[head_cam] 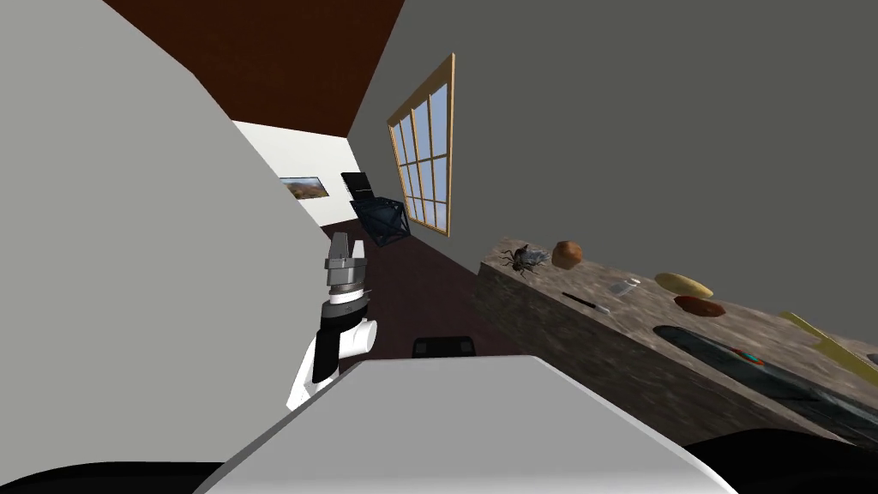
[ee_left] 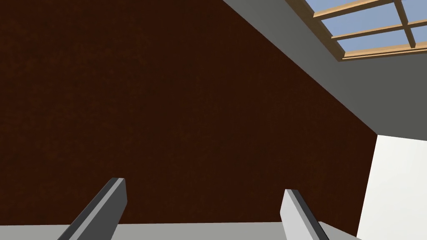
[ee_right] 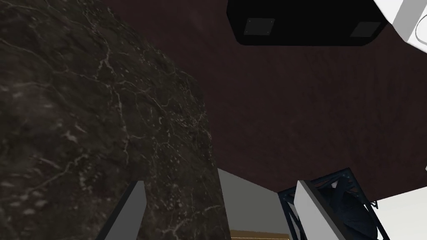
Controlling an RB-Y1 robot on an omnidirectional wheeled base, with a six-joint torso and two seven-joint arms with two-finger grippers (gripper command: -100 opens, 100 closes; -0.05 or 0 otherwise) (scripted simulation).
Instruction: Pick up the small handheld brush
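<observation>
closest in, the left gripper (head_cam: pixel 347 243) is standing raised beside the chest, on the side away from the counter (head_cam: pixel 549 330), its two blades spread wide with nothing between them. the right gripper (ee_right: pixel 219 183) is gaping just as wide and empty. it is looking along the counter's dark veined stone side and the dark floor (ee_right: pixel 292 104), so i'd judge it is sitting low, below the level of the top.

the counter is running away along the robot's right. on its near stretch a long dark tray (head_cam: pixel 729 360) is lying. past that, close to the front edge, the small handheld brush (head_cam: pixel 586 302) is lying flat. i am taking it to be the thin black stick with a pale tip, though it is too small to be sure. its long axis is running roughly along the counter's edge, pale end toward the robot.

so the brush is sitting above and off to the side of the right gripper, which looks the nearer arm. that hand will likely need to rise over the edge and close across the thin handle.

just nearer the robot than it are a small clear thing (head_cam: pixel 626 286), a yellow oval (head_cam: pixel 683 284) and a red-brown oval (head_cam: pixel 699 306). farthest along the counter are a spidery black thing (head_cam: pixel 525 257) and a round brown thing (head_cam: pixel 567 254), and beyond them a dark lattice crate (head_cam: pixel 381 219) by the window (head_cam: pixel 422 159).
</observation>
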